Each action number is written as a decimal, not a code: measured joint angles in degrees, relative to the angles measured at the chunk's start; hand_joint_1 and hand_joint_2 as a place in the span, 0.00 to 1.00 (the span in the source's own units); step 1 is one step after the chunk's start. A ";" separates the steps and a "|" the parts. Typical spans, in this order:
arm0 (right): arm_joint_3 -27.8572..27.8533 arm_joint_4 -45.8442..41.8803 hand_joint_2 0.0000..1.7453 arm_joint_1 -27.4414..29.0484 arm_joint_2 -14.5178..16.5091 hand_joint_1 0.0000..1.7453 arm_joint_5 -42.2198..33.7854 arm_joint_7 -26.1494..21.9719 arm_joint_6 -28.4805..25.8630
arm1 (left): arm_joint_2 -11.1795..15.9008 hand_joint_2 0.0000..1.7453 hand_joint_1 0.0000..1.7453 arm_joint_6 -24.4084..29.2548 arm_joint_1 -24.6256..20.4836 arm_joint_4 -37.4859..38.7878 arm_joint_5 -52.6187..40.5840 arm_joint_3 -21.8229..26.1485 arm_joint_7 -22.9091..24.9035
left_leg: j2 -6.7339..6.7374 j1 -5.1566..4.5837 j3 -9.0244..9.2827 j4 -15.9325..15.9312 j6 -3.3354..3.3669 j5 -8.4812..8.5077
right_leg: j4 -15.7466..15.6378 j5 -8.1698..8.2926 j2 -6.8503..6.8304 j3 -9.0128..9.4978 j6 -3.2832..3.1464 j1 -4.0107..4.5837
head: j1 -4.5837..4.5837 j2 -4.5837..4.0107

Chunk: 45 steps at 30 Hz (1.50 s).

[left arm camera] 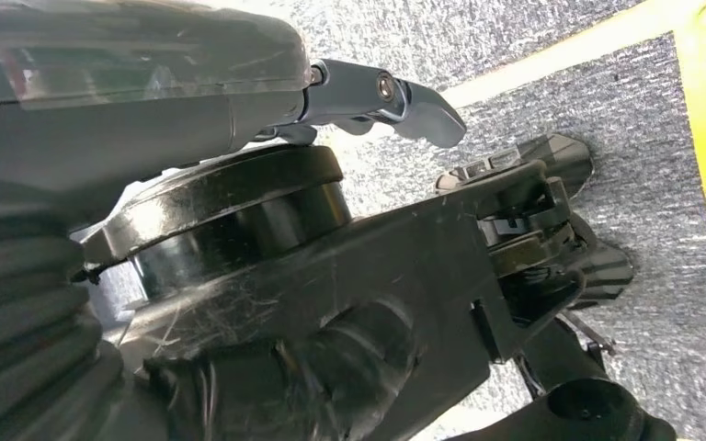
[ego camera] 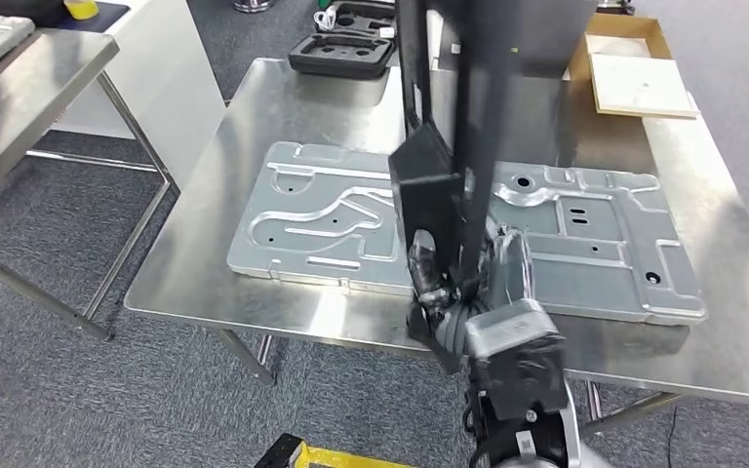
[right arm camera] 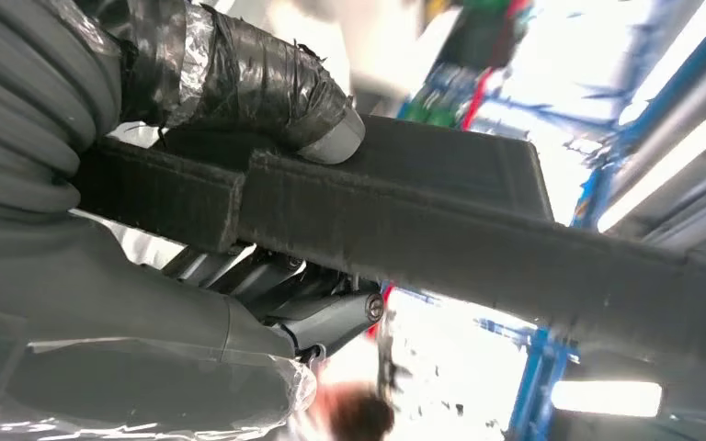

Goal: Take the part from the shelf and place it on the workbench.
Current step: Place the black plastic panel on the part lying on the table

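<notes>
One long black part, upright in the right hand over the workbench.

Right hand [ego camera: 468,292], tape-wrapped, clenches the black part [ego camera: 449,146] near its lower end; right wrist view confirms the thumb [right arm camera: 276,92] wrapped across the bar with fingers [right arm camera: 285,294] under it. Part stands near vertical above the steel workbench [ego camera: 283,97], its lower bracket just over the stamped metal panel [ego camera: 322,214] lying there. Judged rigid and fairly heavy, top-heavy held this low, so likely to swing; matte textured surface should grip well, and a hold nearer mid-length would steady it. Left hand [left arm camera: 386,96] hangs over carpet beside dark robot body parts, nothing in it; finger spread can't be judged.
</notes>
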 joint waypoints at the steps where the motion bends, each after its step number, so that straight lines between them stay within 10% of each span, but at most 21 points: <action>1: -0.04 0.25 1.00 -0.97 -0.60 1.00 3.53 2.78 1.22 | 0.04 1.00 0.00 -0.04 -0.01 0.00 -0.02 -0.18 0.15 | 0.04 0.02 -0.28 0.76 -0.27 -0.58 | -0.21 0.07 -0.02 0.20 -0.26 -0.10 | -0.09 0.00; 5: -0.38 1.12 1.00 -3.95 -3.16 1.00 13.49 10.27 5.45 | 0.15 1.00 0.00 -0.17 -0.04 0.00 -0.12 -0.65 0.40 | 0.16 0.23 -5.62 12.44 -1.16 -6.07 | -0.54 -0.02 -0.40 0.76 -0.93 -0.18 | -0.38 0.00; 7: -0.49 1.60 1.00 -4.59 -4.34 1.00 15.15 11.72 6.78 | 0.20 1.00 0.00 -0.27 -0.06 0.00 -0.14 -0.80 0.51 | 0.17 0.28 -7.28 15.55 -1.25 -6.19 | -0.52 -0.12 -0.48 0.87 -1.05 -0.11 | -0.38 0.00; 12: -0.63 2.43 1.00 -6.49 -6.45 1.00 20.21 15.58 12.23 | 0.82 1.00 0.00 -1.95 0.12 0.02 -0.15 -1.16 0.73 | 0.10 0.11 -0.63 0.95 -0.47 0.79 | -0.51 -0.32 -0.08 0.99 -0.75 -0.02 | -0.36 0.00; 17: -0.87 3.49 1.00 -8.44 -9.73 1.00 23.67 16.60 18.81 | 1.34 1.00 0.00 -3.01 0.34 0.02 -0.10 -1.64 0.72 | -0.02 0.06 0.22 -1.26 0.71 1.01 | 0.22 -0.92 -0.13 0.30 0.57 -0.01 | -0.29 0.00; 21: -1.42 4.77 1.00 -10.11 -12.64 1.00 25.14 16.79 24.25 | 1.52 1.00 0.00 -3.18 0.47 0.02 -0.02 -2.04 0.73 | 0.12 0.17 0.56 -1.68 1.52 1.18 | 12.29 -6.43 -0.23 -5.53 1.14 -0.05 | -0.15 0.00; 23: -1.42 5.65 1.00 -10.70 -14.00 1.00 26.47 16.82 27.55 | 1.54 1.00 0.00 -3.26 0.49 0.02 -0.04 -2.14 0.73 | 0.09 0.16 0.56 -1.62 1.58 1.12 | 14.72 -6.19 -0.25 -7.03 1.25 -0.12 | -0.14 0.00; 28: -0.81 7.49 1.00 -14.05 -15.97 1.00 31.08 16.78 35.33 | 1.56 1.00 0.00 -3.92 0.23 0.02 -0.39 -2.26 1.02 | 0.02 0.08 0.35 -0.88 0.96 0.64 | 0.39 0.24 -0.33 -0.24 0.84 -0.05 | -0.16 0.00; 33: 2.67 11.96 1.00 -17.51 -13.89 1.00 34.22 15.89 39.89 | 1.61 1.00 0.00 -4.26 -0.43 0.02 -0.65 -2.44 0.91 | 0.04 -0.02 -0.71 1.16 -0.35 -0.38 | -0.83 0.64 -0.28 0.34 -0.50 -0.06 | -0.27 0.00; 38: 7.81 18.06 1.00 -19.93 -7.72 1.00 36.17 14.93 39.74 | 1.29 1.00 0.00 -4.19 -1.78 0.02 -0.66 -2.60 1.02 | 0.07 0.15 -8.11 15.39 -1.12 -6.22 | -0.89 0.58 -0.51 0.42 -1.30 0.26 | -0.38 0.00; 42: 10.08 21.06 1.00 -20.86 -4.95 1.00 36.47 14.35 39.83 | 1.23 1.00 0.00 -4.19 -1.95 0.02 -0.62 -2.63 1.06 | 0.05 -0.17 -3.15 4.52 0.06 0.18 | -0.88 0.39 -0.54 0.57 -1.45 0.68 | -0.33 0.00; 45: 11.50 23.34 1.00 -22.11 -3.36 1.00 37.12 13.66 41.24 | 1.16 1.00 0.00 -4.23 -2.22 0.02 -0.59 -2.78 0.97 | 0.01 -0.65 -0.41 -1.04 0.55 1.34 | -1.01 0.45 -0.49 0.40 -1.13 0.69 | -0.32 0.00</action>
